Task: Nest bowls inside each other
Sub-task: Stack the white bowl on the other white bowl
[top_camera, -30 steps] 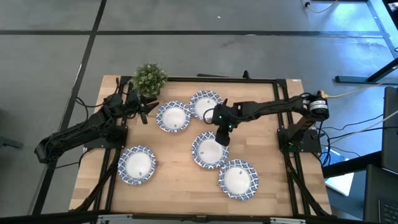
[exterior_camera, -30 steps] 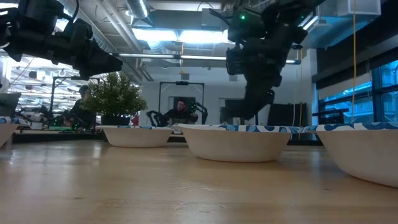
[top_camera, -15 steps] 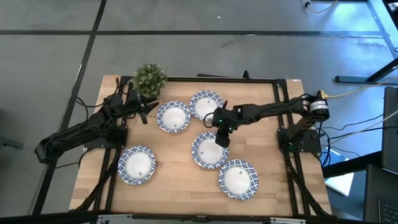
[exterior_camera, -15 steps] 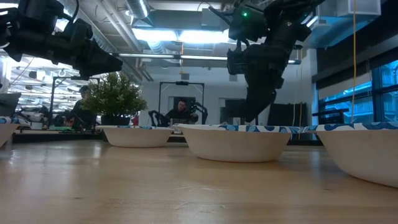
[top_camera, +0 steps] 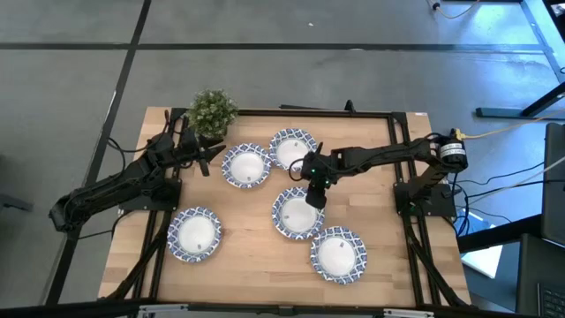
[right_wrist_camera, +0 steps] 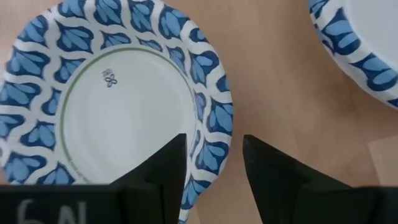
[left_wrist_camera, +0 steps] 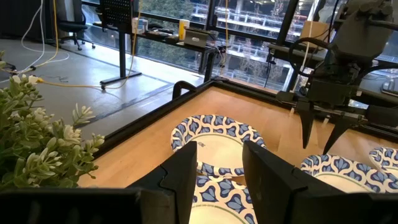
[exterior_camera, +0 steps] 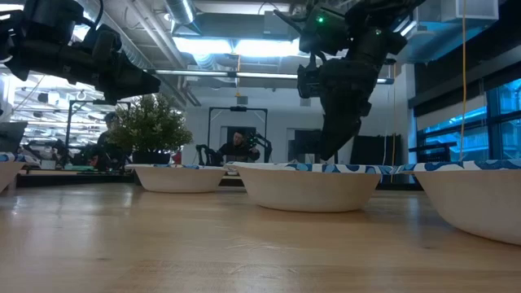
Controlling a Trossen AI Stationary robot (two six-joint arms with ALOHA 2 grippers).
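Fingers of the right gripper (top_camera: 315,196) are partly open over the middle bowl (top_camera: 297,213), at its 1 o'clock rim. Drop straight down, straddle that rim, then pinch gently.

Five bowls sat apart on the tabletop (top_camera: 247,230): two side by side at the rear (top_camera: 246,166) (top_camera: 292,147), one in the middle (top_camera: 297,213), one front-left (top_camera: 194,234), one front-right (top_camera: 337,254). A potted plant (top_camera: 213,112) stood at the rear-left corner.
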